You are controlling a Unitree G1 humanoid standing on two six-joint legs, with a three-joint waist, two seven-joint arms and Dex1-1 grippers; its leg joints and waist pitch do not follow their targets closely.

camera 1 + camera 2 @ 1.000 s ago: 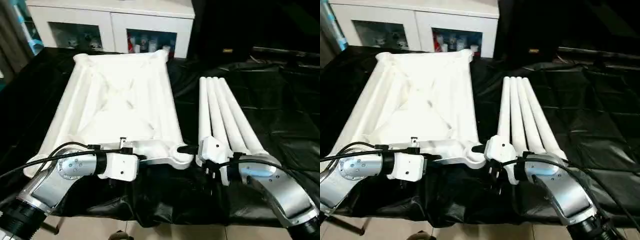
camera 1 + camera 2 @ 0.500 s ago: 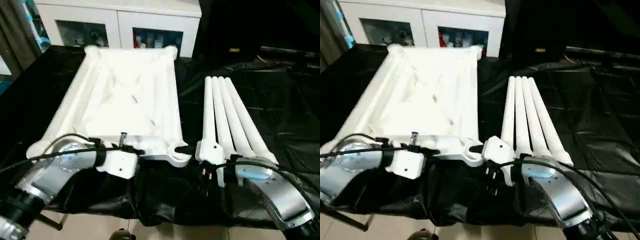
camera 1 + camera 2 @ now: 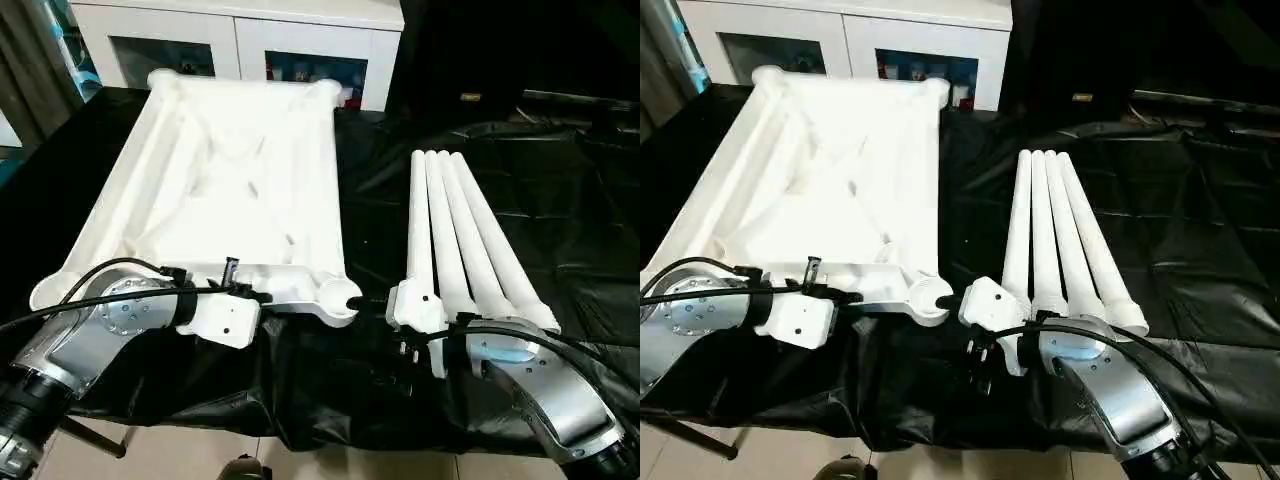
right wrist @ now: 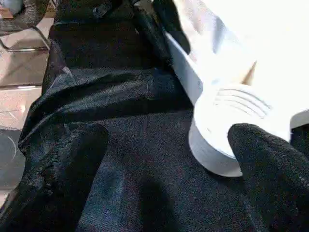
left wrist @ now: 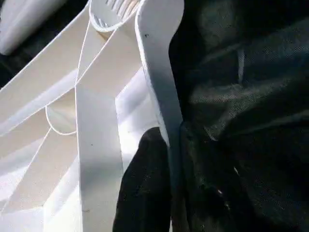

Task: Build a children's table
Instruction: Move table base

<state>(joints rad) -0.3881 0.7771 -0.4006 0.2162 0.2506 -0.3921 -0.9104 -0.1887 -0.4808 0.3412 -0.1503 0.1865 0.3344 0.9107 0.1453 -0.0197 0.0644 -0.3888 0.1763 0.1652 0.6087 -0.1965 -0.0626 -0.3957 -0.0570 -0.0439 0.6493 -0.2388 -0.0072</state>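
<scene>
The children's table top (image 3: 240,180) lies upside down on the left of the black-draped work table, ribbed underside up, with round sockets at its corners. My left gripper (image 3: 255,295) is shut on the top's near rim (image 5: 159,96), one black finger on each side of the thin wall. My right gripper (image 3: 368,300) stands open just right of the near right corner socket (image 3: 338,293). In the right wrist view that socket (image 4: 222,140) sits close beside one of the spread fingers (image 4: 270,174), and whether they touch I cannot tell. The four white legs (image 3: 455,230) lie side by side on the right.
The black cloth (image 3: 570,230) covers the work table and hangs over its front edge, right under both forearms. A white cabinet with glass doors (image 3: 250,40) stands behind the table. Tiled floor (image 3: 190,455) shows below the front edge.
The table top has slid a little to the left with my left gripper on its rim, widening the gap between the corner socket and my right gripper. The head view has also shifted.
</scene>
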